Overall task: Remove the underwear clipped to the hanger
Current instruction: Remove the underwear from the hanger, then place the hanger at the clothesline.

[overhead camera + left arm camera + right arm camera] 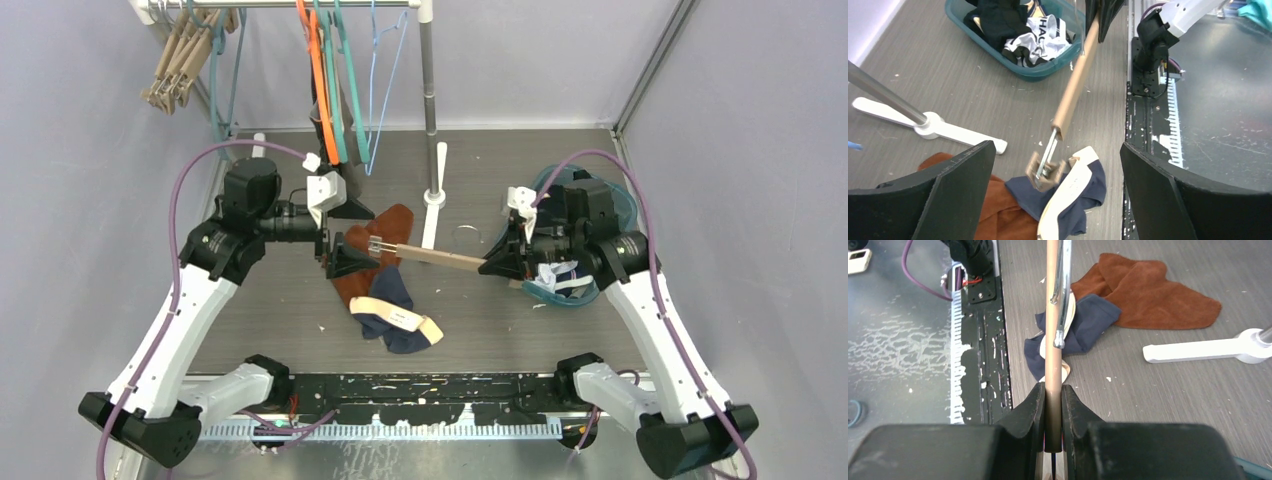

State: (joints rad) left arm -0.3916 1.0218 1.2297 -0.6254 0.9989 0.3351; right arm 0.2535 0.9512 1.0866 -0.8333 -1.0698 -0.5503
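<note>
Grey worktop (520, 330), clothes rail behind. Right fingers (497, 265) clamped on hanger bar (440, 258). Left fingers (350, 262) spread wide either side of clip (1045, 170), holding nothing. Navy underwear (395, 315) lies on worktop under clip, seemingly unclipped. Step: release apparently done. Next: lift hanger clear, checking cloth stays down.

The enclosure has plain pale lavender-grey walls (80, 150) under even, diffuse light. The bench (560, 330) has a grey wood-grain top, with a black mounting plate (420, 386) fixed along its near edge. A garment rack (429, 100) stands at the rear on a white base (434, 197). Its top rail (280, 4) carries spare hangers (180, 60).
</note>
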